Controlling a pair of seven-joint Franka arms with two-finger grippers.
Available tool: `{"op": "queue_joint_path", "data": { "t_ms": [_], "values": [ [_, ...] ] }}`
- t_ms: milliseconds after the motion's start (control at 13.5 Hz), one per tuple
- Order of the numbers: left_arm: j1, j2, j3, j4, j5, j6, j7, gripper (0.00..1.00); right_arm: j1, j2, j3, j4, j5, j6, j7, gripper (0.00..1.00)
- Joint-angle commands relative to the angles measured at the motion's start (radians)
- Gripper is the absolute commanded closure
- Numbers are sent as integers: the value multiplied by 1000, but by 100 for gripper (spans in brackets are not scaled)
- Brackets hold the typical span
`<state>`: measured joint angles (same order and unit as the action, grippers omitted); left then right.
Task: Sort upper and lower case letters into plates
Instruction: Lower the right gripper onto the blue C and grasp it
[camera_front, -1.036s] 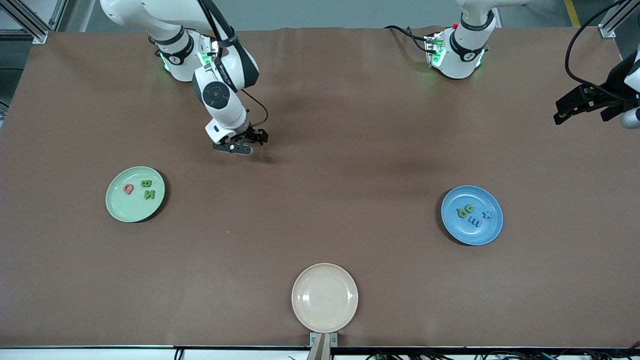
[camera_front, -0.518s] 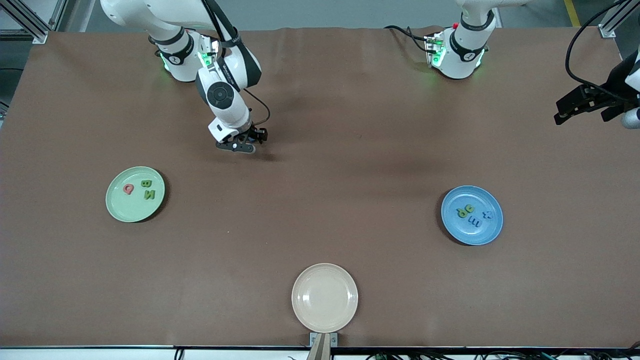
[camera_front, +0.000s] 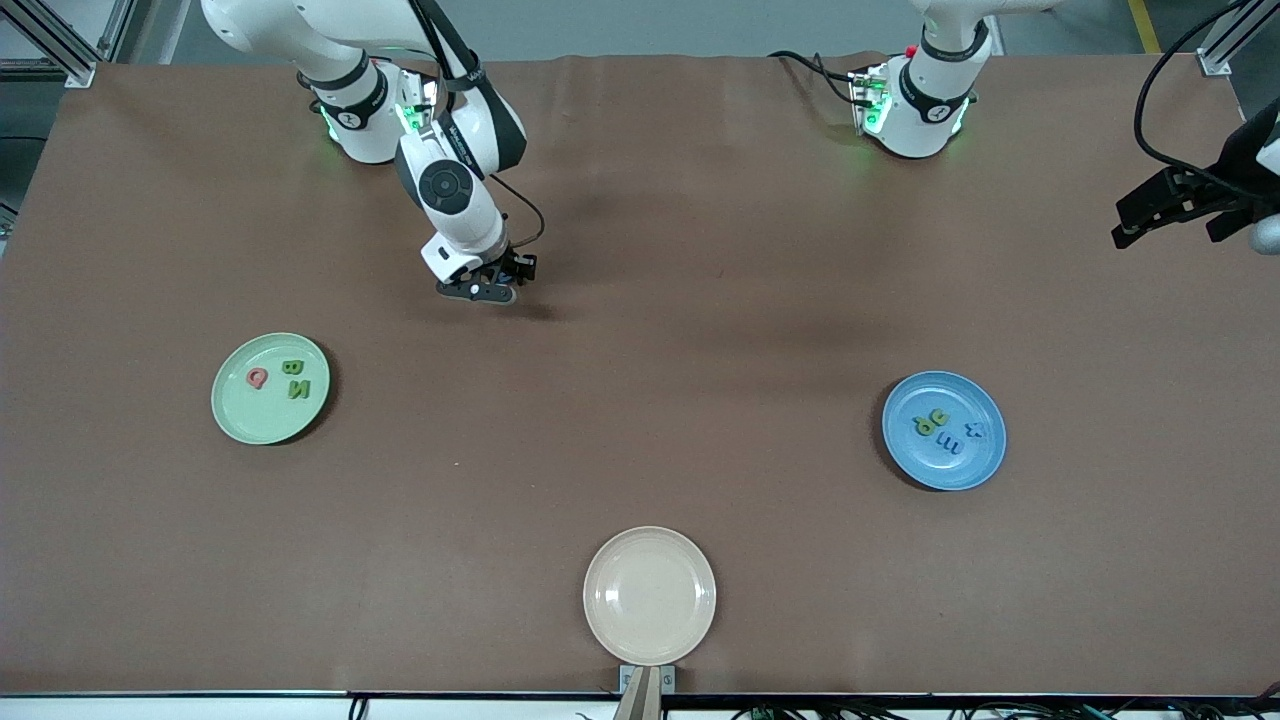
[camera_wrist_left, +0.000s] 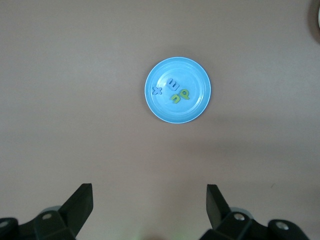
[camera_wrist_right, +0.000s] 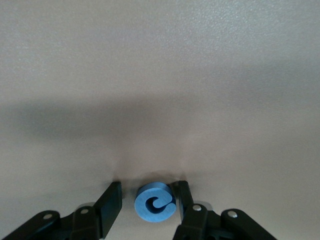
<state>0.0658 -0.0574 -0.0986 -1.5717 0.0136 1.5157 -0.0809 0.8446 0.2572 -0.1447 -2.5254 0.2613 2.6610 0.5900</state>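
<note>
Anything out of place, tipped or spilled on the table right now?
One blue letter lies on the bare table outside both plates, between the right gripper fingers, which are down around it. The green plate and blue plate hold their letters neatly; the beige plate holds none. The left gripper waits, open.

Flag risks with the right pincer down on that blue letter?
The right pincer brackets the small blue letter lying flat on the table; its fingers look not yet clamped, so it could squirt out or tip. Its curled shape makes its case ambiguous, risking the wrong plate.
</note>
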Motion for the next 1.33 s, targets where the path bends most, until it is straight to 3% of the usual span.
{"op": "queue_joint_path", "data": {
  "t_ms": [0, 444, 962, 1258],
  "values": [
    [3, -15, 5, -2, -12, 6, 18, 0, 31, 5, -7, -21, 27, 4, 5, 47],
    [3, -13, 5, -4, -14, 6, 18, 0, 48, 30, -7, -21, 27, 5, 5, 58],
    [3, -15, 5, -4, -14, 6, 18, 0, 56, 33, -7, -18, 27, 5, 4, 81],
    [3, -15, 3, -4, -14, 6, 18, 0, 50, 5, -12, -6, 27, 4, -2, 83]
  ]
}}
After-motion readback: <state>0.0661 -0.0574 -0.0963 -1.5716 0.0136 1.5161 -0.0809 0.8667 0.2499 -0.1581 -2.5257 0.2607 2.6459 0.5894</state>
